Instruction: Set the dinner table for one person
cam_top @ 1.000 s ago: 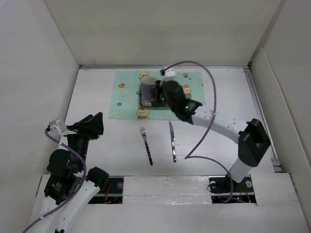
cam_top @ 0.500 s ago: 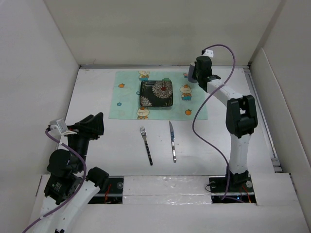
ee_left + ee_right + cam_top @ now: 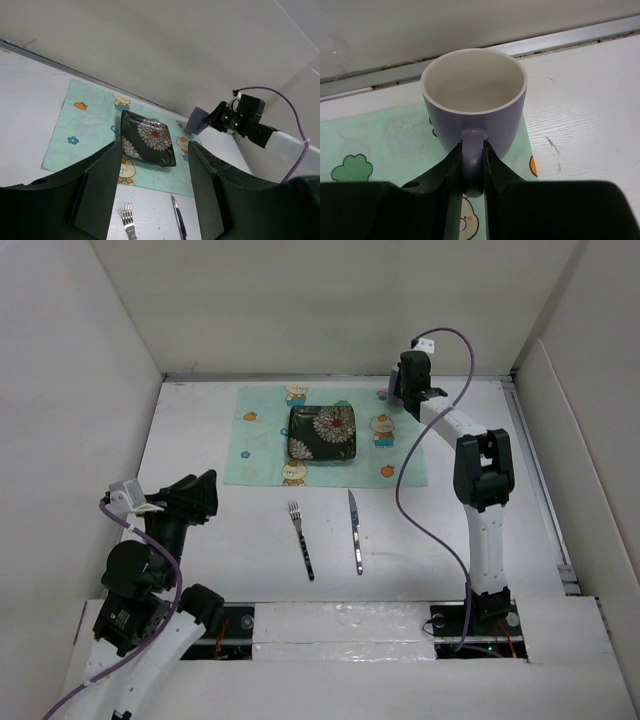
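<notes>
Mug [image 3: 472, 107], lilac ceramic, handle pinched in right end effector [image 3: 471, 152], is at far-right corner of mint-green cloth placemat [image 3: 262, 450], by the wall [image 3: 420, 30]. Left end effector [image 3: 155, 185] is half open over open white tabletop [image 3: 215, 530], near-left of the placemat.

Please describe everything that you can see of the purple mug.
The mug is lilac outside and cream-white inside, glossy like ceramic, with one loop handle. It is empty and upright. The right claw is shut on the handle, one finger on each side. The mug is at the far right corner of the mint-green placemat; whether its base rests on the cloth cannot be seen.
</notes>
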`<state>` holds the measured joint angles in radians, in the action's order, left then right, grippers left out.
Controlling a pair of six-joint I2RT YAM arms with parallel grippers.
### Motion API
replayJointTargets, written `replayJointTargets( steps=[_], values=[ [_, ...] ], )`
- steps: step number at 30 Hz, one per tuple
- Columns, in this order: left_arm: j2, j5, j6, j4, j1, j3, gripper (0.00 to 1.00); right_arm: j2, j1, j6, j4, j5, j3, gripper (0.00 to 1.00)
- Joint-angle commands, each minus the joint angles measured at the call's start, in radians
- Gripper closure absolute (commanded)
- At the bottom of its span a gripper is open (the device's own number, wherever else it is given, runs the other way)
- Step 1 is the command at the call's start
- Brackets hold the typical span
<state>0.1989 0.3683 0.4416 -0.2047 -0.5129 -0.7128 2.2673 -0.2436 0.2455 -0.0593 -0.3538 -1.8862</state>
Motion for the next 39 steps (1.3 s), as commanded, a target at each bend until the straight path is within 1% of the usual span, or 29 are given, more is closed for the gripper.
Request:
replayJointTargets(
  steps=[1, 4, 7, 10, 12, 15, 16, 18, 22, 25, 26, 27, 30, 31, 33, 36, 39],
  values=[
    [0.019, -0.009, -0.017, 0.059, 0.005, 0.001, 0.48, -0.003, -0.029, -0.041, 0.136, -0.1, -0.064, 1.0],
    [0.022, -0.012, -0.017, 0.062, 0.005, 0.001, 0.48, 0.001, -0.04, -0.06, 0.162, -0.151, -0.045, 1.0],
    [0.024, -0.017, -0.017, 0.06, 0.005, 0.001, 0.48, -0.02, -0.062, -0.057, 0.193, -0.143, 0.007, 1.0],
    [0.02, -0.019, -0.017, 0.062, 0.005, 0.001, 0.48, -0.041, -0.071, -0.054, 0.171, -0.146, 0.021, 1.0],
    [0.019, -0.023, -0.017, 0.062, 0.005, 0.003, 0.48, -0.046, -0.071, -0.045, 0.133, -0.146, 0.024, 0.92],
    [0.017, -0.031, -0.017, 0.064, 0.005, 0.004, 0.48, -0.066, -0.071, 0.004, 0.087, -0.142, 0.05, 0.87],
    [0.022, -0.037, -0.017, 0.062, 0.005, 0.004, 0.48, -0.083, -0.048, 0.03, 0.076, -0.125, 0.074, 0.83],
    [0.027, -0.037, -0.017, 0.057, 0.005, 0.003, 0.48, -0.098, -0.048, 0.057, 0.069, -0.123, 0.087, 0.79],
    [0.036, -0.04, -0.011, 0.051, 0.005, 0.003, 0.48, -0.147, -0.029, 0.083, 0.078, -0.097, 0.176, 0.72],
    [0.066, -0.04, 0.006, 0.031, 0.005, -0.007, 0.48, -0.181, -0.029, 0.095, 0.09, -0.099, 0.213, 0.68],
    [0.083, -0.042, 0.014, 0.018, 0.005, -0.008, 0.48, -0.187, -0.029, 0.098, 0.082, -0.109, 0.223, 0.65],
    [0.089, -0.045, 0.017, 0.014, 0.005, -0.01, 0.48, -0.192, -0.029, 0.1, 0.078, -0.112, 0.226, 0.64],
    [0.128, -0.066, 0.028, 0.008, 0.005, -0.014, 0.47, -0.213, -0.029, 0.098, 0.081, -0.111, 0.252, 0.53],
    [0.146, -0.074, 0.032, 0.001, 0.005, -0.019, 0.46, -0.221, -0.029, 0.097, 0.084, -0.108, 0.262, 0.52],
    [0.198, -0.083, 0.045, -0.016, 0.005, -0.028, 0.45, -0.238, -0.029, 0.087, 0.099, -0.103, 0.283, 0.45],
    [0.276, -0.091, 0.063, -0.048, 0.005, -0.042, 0.46, -0.256, -0.029, 0.078, 0.096, -0.082, 0.292, 0.44],
    [0.373, -0.13, 0.086, -0.082, 0.005, -0.06, 0.48, -0.297, -0.029, 0.089, 0.075, -0.056, 0.302, 0.43]
  ],
)
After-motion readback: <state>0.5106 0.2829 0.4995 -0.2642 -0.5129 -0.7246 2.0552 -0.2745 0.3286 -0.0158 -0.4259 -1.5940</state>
